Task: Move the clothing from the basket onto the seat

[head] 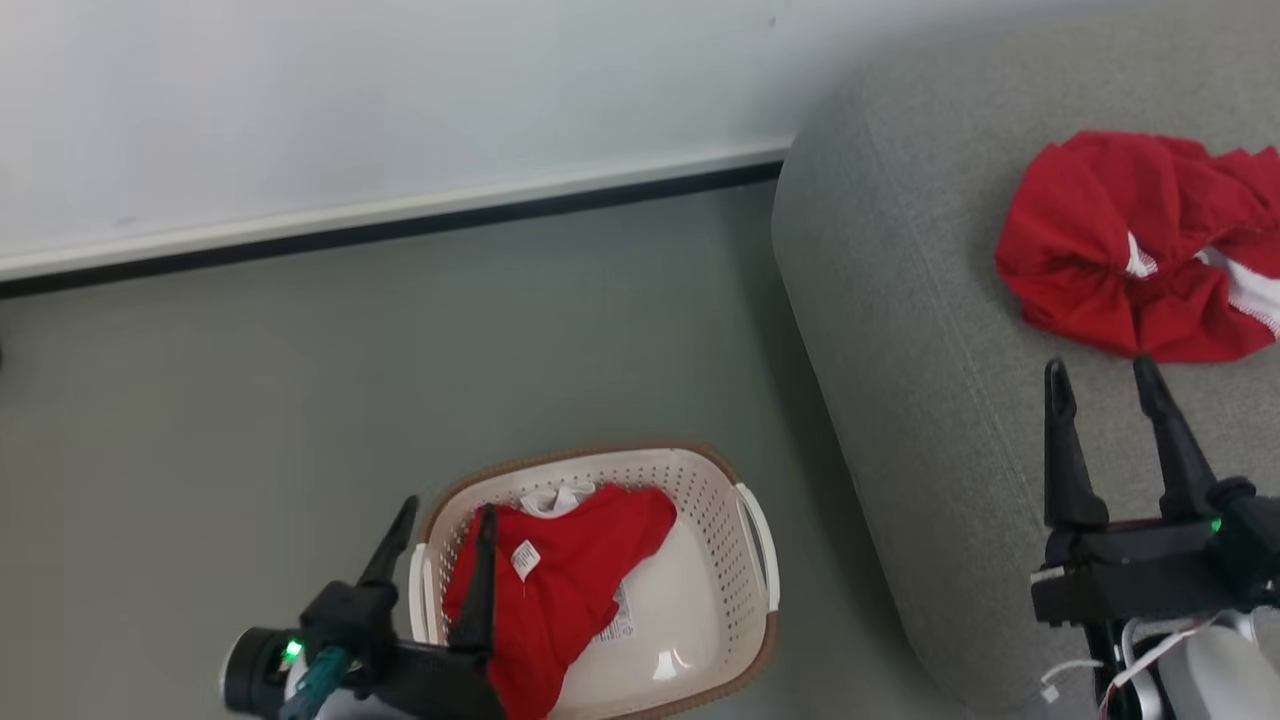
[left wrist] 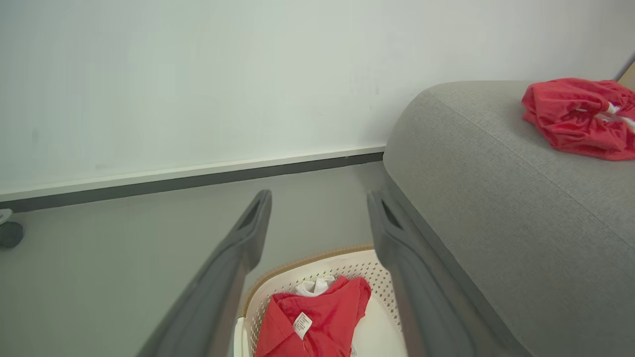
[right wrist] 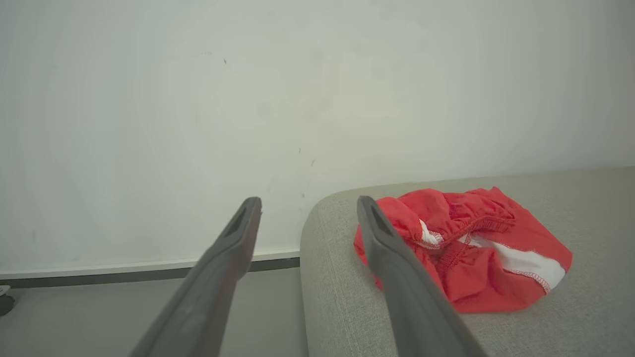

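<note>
The basket [head: 700,490], cream perforated plastic with a brown rim band, stands on the grey floor [head: 300,400]. A red shirt [head: 580,560] lies inside it, spread over the left half and draped up toward the near rim, its white neck label [head: 525,558] facing up. Part of the barcode sticker [head: 618,620] shows on the basket's bare floor beside the shirt.

The left tool [head: 446,512] hangs above the basket's left rim, released. Its fingers are spread, with nothing between them. One finger is outside the rim and the other over the shirt.

Just right of the basket rises the rounded arm of the grey sofa [head: 900,300]. Crumpled red shorts [head: 1120,250] with white trim lie on the sofa, well apart from the basket. The right tool [head: 1100,370], also well right of the basket, hovers over the sofa. It is released and empty, its tips just short of the shorts.
</note>
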Robot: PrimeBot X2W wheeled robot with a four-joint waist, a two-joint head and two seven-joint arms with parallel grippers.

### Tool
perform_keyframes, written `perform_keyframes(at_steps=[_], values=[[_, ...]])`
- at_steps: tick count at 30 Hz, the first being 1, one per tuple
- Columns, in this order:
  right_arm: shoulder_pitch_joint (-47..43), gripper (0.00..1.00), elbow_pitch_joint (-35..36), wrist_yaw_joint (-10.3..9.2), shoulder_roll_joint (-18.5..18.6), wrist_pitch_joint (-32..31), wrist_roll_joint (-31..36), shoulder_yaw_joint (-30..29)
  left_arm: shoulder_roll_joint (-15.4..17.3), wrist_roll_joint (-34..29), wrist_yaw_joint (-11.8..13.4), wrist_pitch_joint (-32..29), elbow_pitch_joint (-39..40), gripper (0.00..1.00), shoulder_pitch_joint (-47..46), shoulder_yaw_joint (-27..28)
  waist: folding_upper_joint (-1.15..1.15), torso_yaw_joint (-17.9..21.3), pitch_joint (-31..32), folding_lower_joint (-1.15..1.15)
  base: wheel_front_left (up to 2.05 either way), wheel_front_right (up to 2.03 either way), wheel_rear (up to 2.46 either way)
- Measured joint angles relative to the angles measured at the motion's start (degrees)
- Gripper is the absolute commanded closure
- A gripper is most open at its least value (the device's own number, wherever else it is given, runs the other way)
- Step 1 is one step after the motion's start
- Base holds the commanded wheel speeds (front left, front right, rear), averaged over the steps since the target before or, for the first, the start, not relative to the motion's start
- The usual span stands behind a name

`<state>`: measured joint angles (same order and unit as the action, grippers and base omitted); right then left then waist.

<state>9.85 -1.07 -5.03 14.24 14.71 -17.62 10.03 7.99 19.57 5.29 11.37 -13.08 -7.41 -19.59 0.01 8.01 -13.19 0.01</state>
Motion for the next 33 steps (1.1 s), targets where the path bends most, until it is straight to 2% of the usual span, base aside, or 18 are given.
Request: perform_keyframes(at_steps=[14, 33], values=[[7.62, 0.0, 2.18, 1.47, 0.76, 0.0, 0.0, -1.2, -2.4, -3.59, -1.34, -4.78, -12.24, 0.0, -10.56, -5.06, 0.0, 2.66, -9.54, 0.0, 0.0, 0.0, 0.0], [18.3, 0.0, 6.65, 3.02, 1.47, 0.01, -0.09, -3.99, -2.99, -8.79, -1.25, -9.25, -24.79, 0.0, -26.32, -7.02, 0.01, 6.07, -23.99, -0.01, 0.0, 0.0, 0.0]])
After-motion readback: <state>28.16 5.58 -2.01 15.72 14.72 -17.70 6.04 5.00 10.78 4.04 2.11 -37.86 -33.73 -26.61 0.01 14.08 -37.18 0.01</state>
